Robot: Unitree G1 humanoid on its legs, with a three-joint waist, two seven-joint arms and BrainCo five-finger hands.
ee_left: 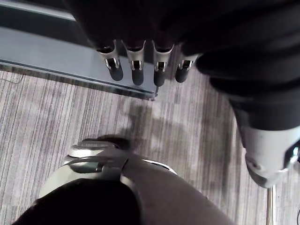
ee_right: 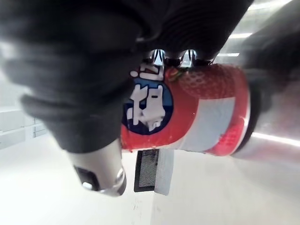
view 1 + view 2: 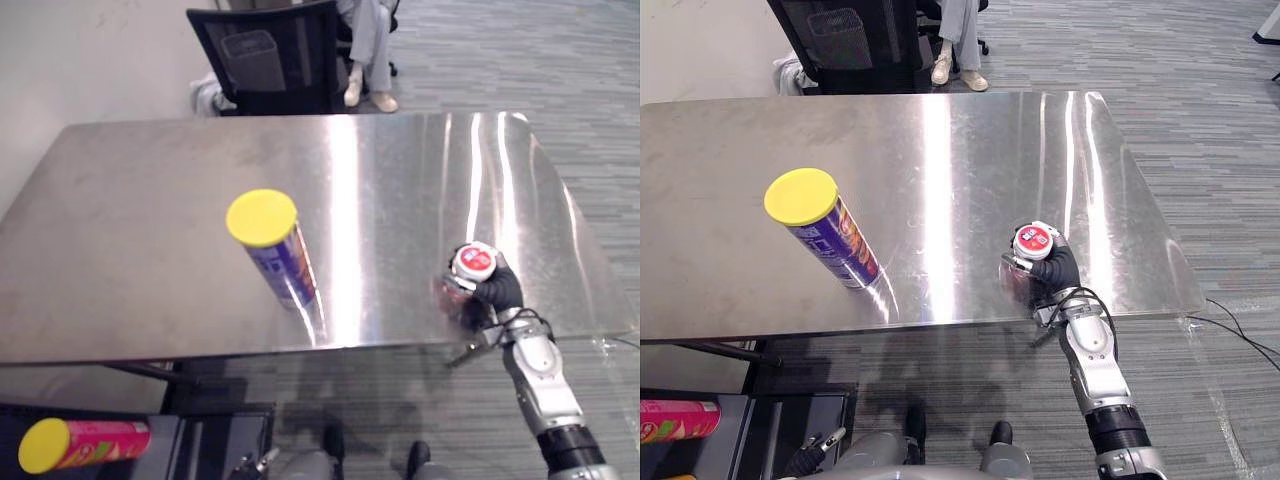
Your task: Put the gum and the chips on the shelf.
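Note:
A purple chips can (image 3: 275, 245) with a yellow lid stands upright on the steel table (image 3: 140, 190), left of centre. The gum canister (image 3: 474, 261), red and white with a red lid, is near the table's front right edge. My right hand (image 3: 497, 290) is shut on it, coming in from below the edge. In the right wrist view the fingers and thumb of that hand (image 2: 93, 70) wrap the gum canister (image 2: 201, 112) just over the steel surface. My left hand (image 1: 137, 70) hangs low over the carpet with its fingers straight and nothing in it.
A pink chips can (image 3: 85, 443) with a yellow lid lies on its side on a dark low shelf (image 3: 205, 435) below the table's front left. Beyond the far edge stands a black chair (image 3: 270, 60), and a seated person's legs (image 3: 370, 50) show behind it.

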